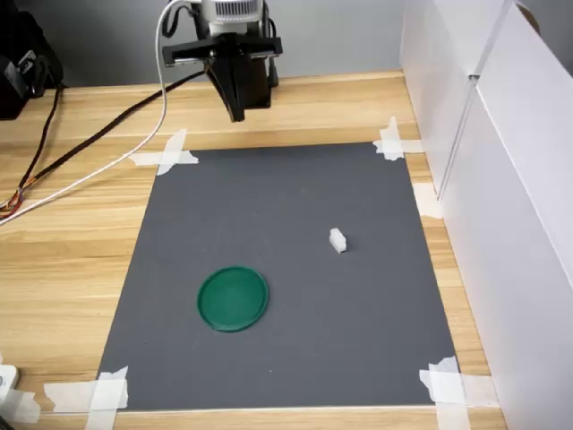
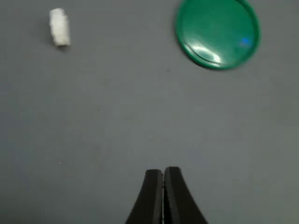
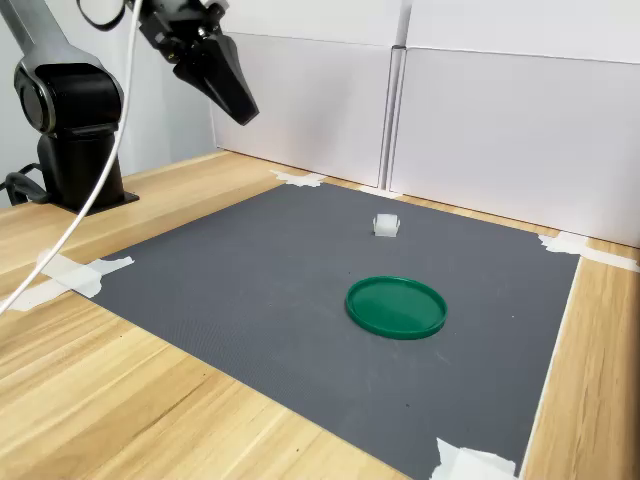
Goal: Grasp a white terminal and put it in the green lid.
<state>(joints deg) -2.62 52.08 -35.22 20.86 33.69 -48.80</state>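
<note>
Pincer (image 1: 236, 115) of black tapered fingers, pressed together and holding nothing, hangs in the air above the far edge of a dark grey rectangular mat (image 1: 269, 215) taped at its corners to a light wooden surface (image 1: 72, 242). Tiny white plastic terminal block (image 1: 337, 240) lies on the mat, well apart from the pincer. Flat round dark-green plastic lid (image 1: 233, 298) rests on the mat near the terminal, not touching it.

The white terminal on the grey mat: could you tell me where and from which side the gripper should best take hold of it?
Probably from straight above, closing across the narrow width of the white terminal: it lies alone on the mat, apart from the green lid. The gripper is shut and high, so it must open first.
</note>
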